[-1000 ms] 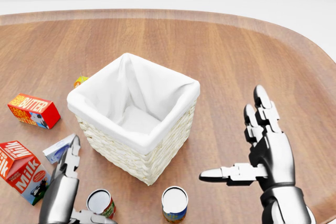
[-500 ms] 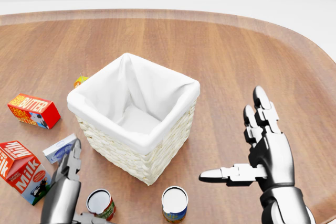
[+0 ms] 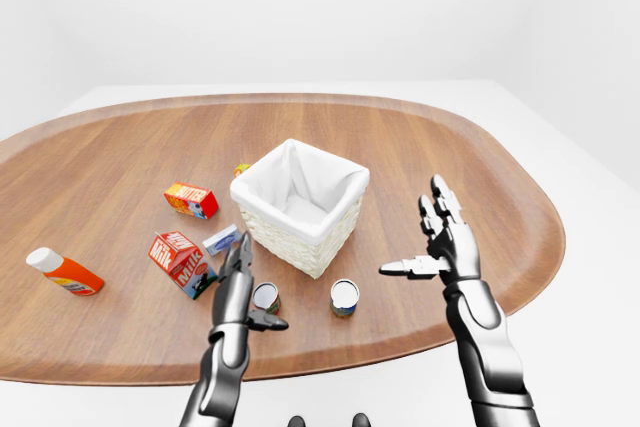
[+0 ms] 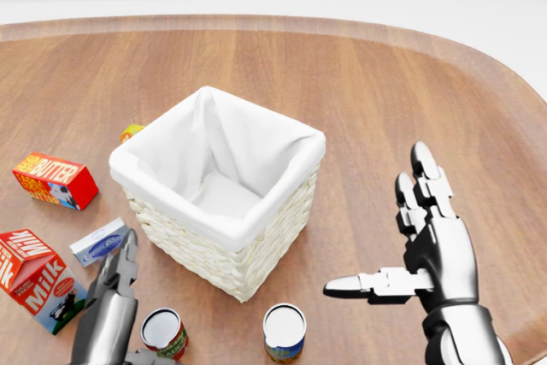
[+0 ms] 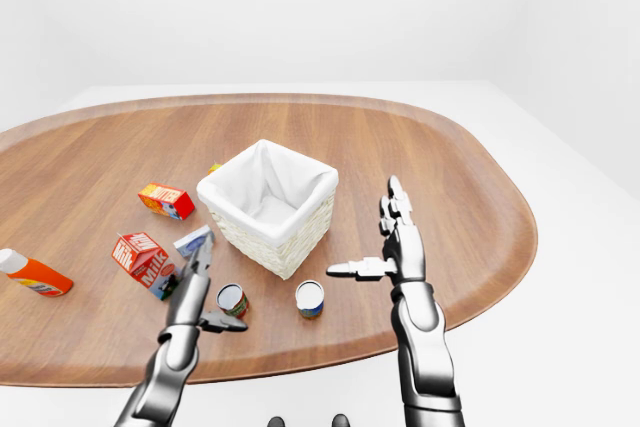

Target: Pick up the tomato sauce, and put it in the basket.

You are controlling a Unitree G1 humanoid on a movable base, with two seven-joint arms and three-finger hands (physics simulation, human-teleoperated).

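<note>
Oval wooden table [image 3: 120,157], raised rim. Square white wicker basket [image 4: 224,256] with white cloth liner, mid-table, nothing inside. Right metal robot hand [image 4: 432,241]: fingers spread wide, thumb pointing left, holding nothing, to the right of the basket. Left metal robot hand [image 3: 240,282]: fingers extended, unclenched, beside the red-labelled tin, grasping nothing. Red milk carton [image 4: 34,279], lying tilted at left. Orange bottle [image 3: 62,272], white cap, lying far left. Red-orange butter box [image 4: 53,179]. Small blue-white box [image 4: 101,242]. Tomato sauce, red-labelled tin [image 4: 164,331], upright below the basket, just beside the left hand. Blue-labelled tin [image 4: 284,331], upright, to its right.
</note>
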